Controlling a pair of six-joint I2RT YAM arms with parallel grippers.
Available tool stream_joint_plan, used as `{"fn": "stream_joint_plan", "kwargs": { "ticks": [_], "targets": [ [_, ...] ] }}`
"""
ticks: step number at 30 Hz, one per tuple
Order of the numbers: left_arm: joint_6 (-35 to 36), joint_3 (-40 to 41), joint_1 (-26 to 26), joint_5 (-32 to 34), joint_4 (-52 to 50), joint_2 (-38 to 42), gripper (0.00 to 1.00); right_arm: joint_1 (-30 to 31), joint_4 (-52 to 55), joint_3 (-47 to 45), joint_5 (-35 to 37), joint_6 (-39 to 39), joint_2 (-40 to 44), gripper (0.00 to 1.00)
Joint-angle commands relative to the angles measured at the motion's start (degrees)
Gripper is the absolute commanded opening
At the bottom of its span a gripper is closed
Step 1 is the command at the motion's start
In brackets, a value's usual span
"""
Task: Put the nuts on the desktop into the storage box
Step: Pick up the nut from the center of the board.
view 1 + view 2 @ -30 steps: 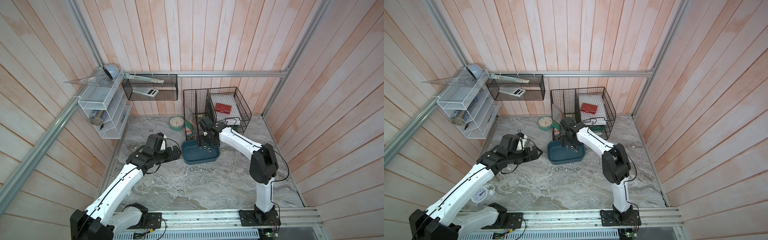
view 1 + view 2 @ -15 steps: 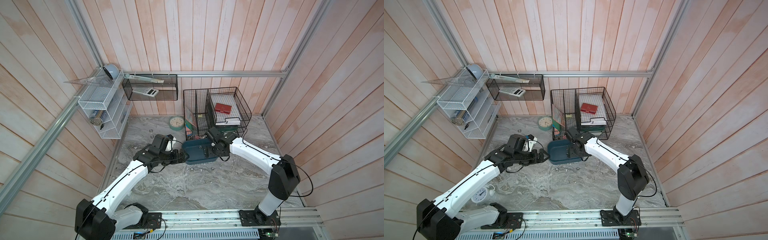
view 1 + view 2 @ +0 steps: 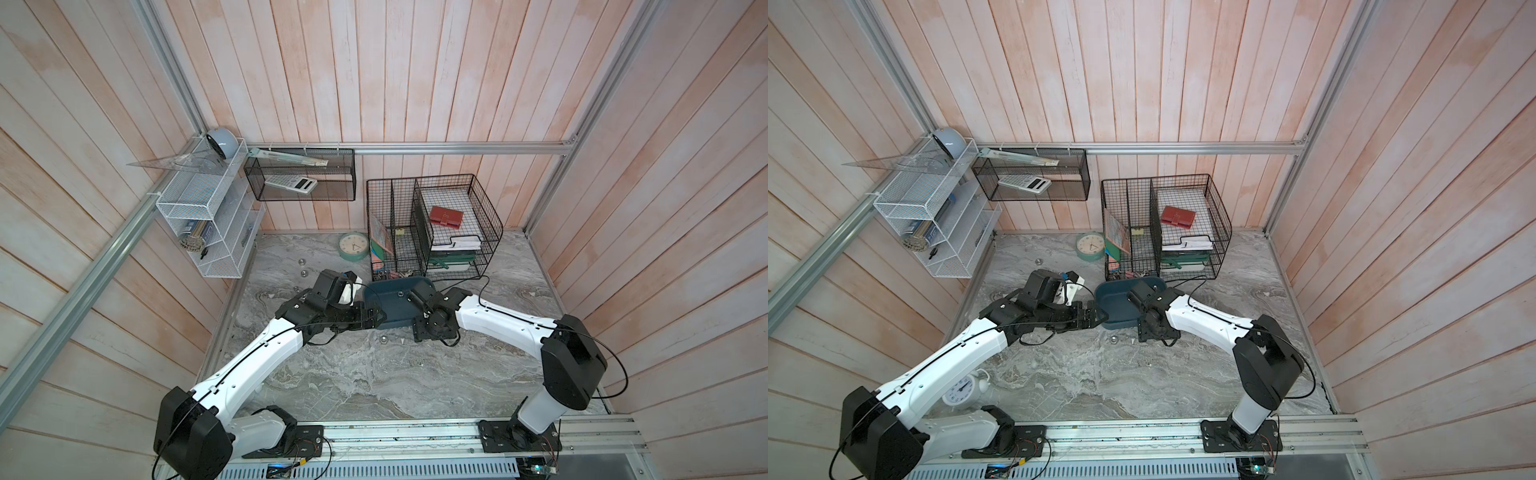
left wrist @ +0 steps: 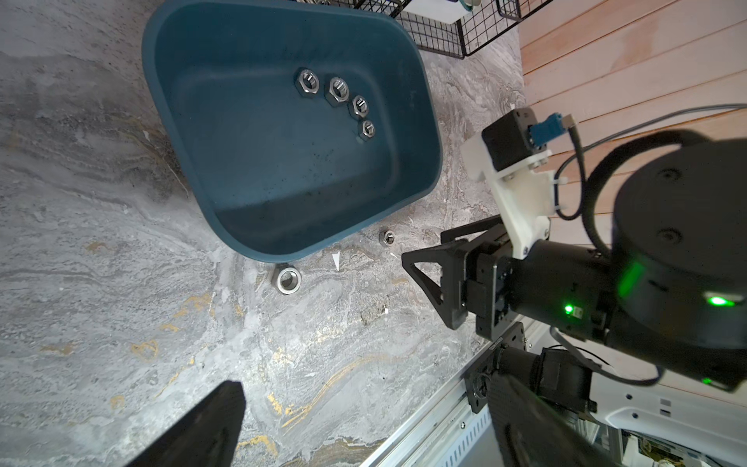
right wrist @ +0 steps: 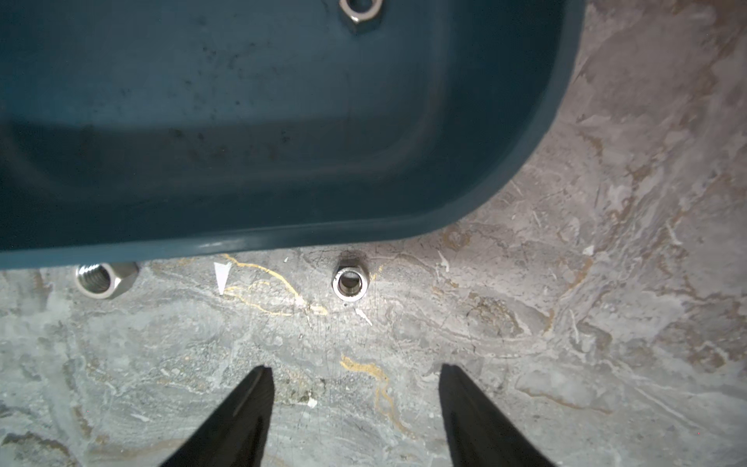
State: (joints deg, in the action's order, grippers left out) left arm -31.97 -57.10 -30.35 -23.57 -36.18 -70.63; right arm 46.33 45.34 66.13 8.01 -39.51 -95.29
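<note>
Setting: grey marble counter (image 3: 374, 374), walled by pale wooden planks.
Box: teal storage box (image 4: 258, 161) on the counter, just beside a black wire organiser (image 3: 432, 224); four nuts (image 4: 338, 89) lie inside.
Loose: two more nuts just outside the box's wall, one (image 5: 351, 281) ahead of the right fingers (image 5: 242, 420).
Grip: right fingers apart, holding nothing.
Other arm: left fingers (image 4: 206, 432) spread wide, empty.
Writing: clock (image 3: 353, 246) face and calculator (image 3: 291, 184) keys too small to read.

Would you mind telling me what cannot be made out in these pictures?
Storage box floor, both top views: partly covered by the right arm.
Right gripper, both top views: jaws hidden beneath its own wrist.
Nut in the box, right wrist view: cut by the picture's edge.
</note>
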Motion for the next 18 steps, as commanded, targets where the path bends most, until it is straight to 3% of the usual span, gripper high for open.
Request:
{"fn": "stream_joint_plan", "kwargs": {
  "ticks": [1, 4, 18],
  "targets": [
    [-0.11, 0.24, -0.28, 0.08, 0.85, 0.00, 1.00, 0.08, -2.13, -0.81, -0.70, -0.77, -1.68, 0.61],
    [-0.29, 0.33, -0.33, 0.50, 0.76, 0.13, 1.00, -0.08, -2.53, -0.65, -0.98, -0.22, -3.02, 0.50],
    [-0.03, -0.37, -0.37, 2.13, -0.18, -0.26, 1.00, -3.25, -6.24, -0.48, -3.79, 0.78, -8.10, 0.50]
  ]
}}
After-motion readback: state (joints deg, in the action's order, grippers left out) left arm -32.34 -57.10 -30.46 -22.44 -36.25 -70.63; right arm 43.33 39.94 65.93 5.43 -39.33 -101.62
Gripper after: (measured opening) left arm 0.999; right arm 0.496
